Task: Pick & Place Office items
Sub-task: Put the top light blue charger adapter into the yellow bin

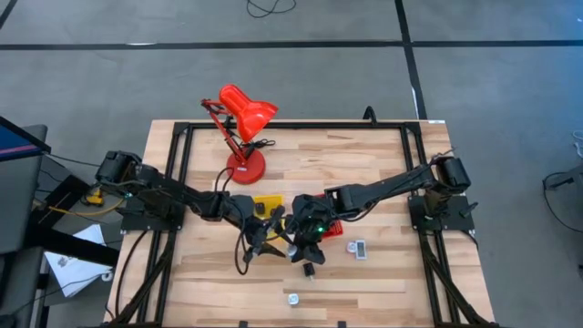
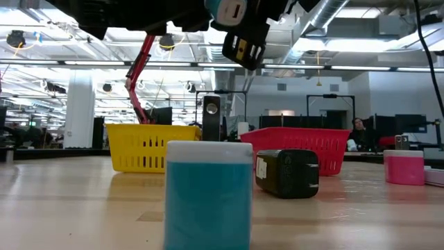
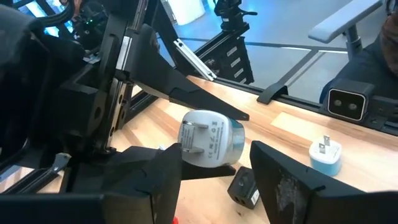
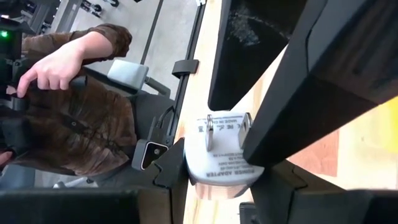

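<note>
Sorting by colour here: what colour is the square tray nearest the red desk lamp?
Yellow. The square tray shows best in the low view, left of the red one.

We see both grippers, left gripper (image 1: 273, 230) & right gripper (image 1: 305, 239), meeting mid-table betw. yellow tray (image 1: 267, 202) & red tray (image 1: 335, 228); red lamp (image 1: 242, 123) behind.

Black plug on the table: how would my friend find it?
Find the red lamp on the wooden table. Go past where both arms meet, away from the lamp. The black plug lies there on bare wood; the other plugs nearby are white-topped.
</note>
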